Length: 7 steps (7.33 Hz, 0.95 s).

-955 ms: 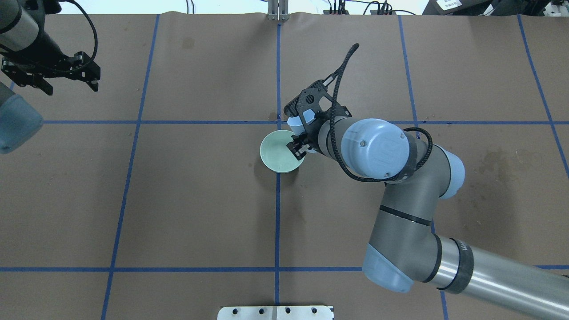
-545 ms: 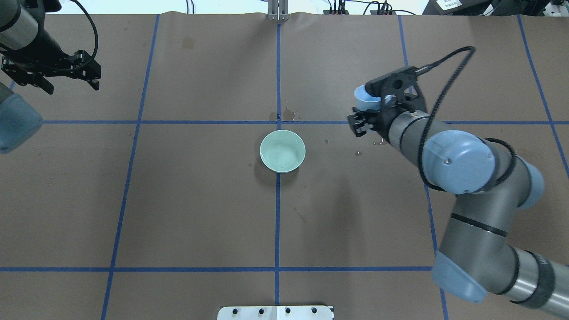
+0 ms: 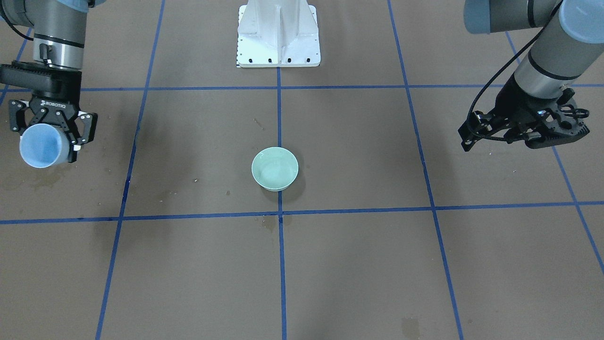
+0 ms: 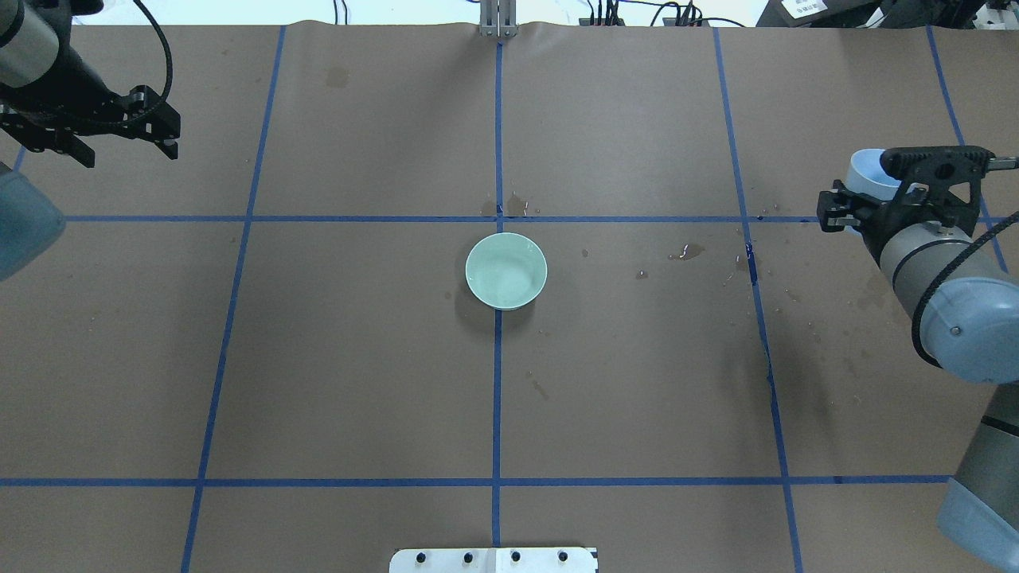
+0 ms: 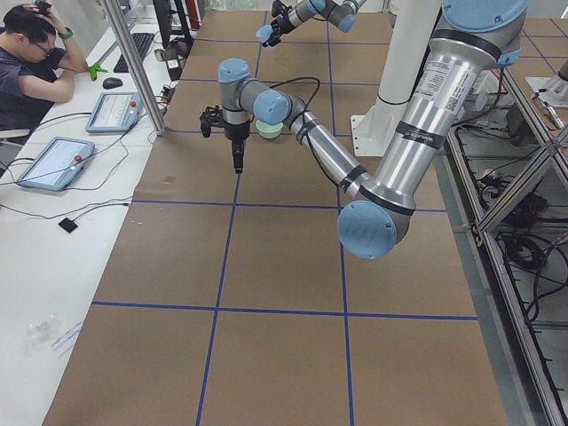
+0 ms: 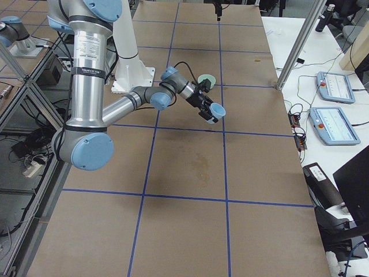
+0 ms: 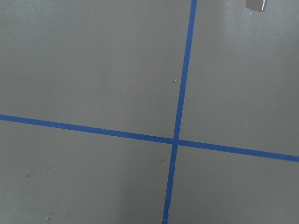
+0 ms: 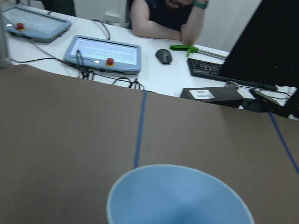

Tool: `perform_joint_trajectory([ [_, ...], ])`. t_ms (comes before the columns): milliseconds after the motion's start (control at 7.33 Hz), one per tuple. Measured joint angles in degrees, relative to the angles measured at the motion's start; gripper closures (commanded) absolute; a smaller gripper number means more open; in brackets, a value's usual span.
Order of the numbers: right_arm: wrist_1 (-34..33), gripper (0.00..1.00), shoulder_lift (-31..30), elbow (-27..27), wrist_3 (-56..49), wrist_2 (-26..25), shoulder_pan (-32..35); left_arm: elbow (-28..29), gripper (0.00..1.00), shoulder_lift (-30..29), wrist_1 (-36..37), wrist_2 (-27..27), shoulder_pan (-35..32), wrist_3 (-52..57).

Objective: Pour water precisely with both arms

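A pale green bowl (image 4: 506, 270) (image 3: 274, 168) stands at the table's middle on a blue tape crossing, with a faint glassy sheen of water inside. My right gripper (image 3: 47, 134) is far out to the right side and shut on a light-blue cup (image 3: 40, 147) (image 4: 864, 171). The cup hangs above the table with its mouth tipped towards the front-facing camera. It fills the bottom of the right wrist view (image 8: 180, 196), and its inside looks empty. My left gripper (image 4: 119, 147) (image 3: 519, 134) hovers open over the far left, holding nothing.
Wet spots (image 4: 689, 252) dot the brown paper between the bowl and the right arm, and more lie by the tape crossing (image 4: 513, 207). The white pedestal base (image 3: 278, 33) stands at the robot's side. A person (image 5: 35, 62) sits at a desk with teach pendants (image 5: 114, 111) beyond the table's far edge.
My right arm has swung away from the bowl to the table's right side, taking the blue cup with it. Fresh drops now mark its path. The left arm has barely moved.
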Motion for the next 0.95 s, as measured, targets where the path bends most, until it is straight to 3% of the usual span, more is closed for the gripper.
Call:
perform_joint_trajectory([
  [545,-0.1,1.0,-3.0,-11.1,24.3,-11.5,-2.8,-0.4,0.0,0.0,-0.1,0.1,0.1,-1.0],
  [955,-0.1,1.0,-3.8,-17.1,33.5,-17.4,-7.1,-0.5,0.0,-0.1,-0.1,0.2,0.2,-1.1],
])
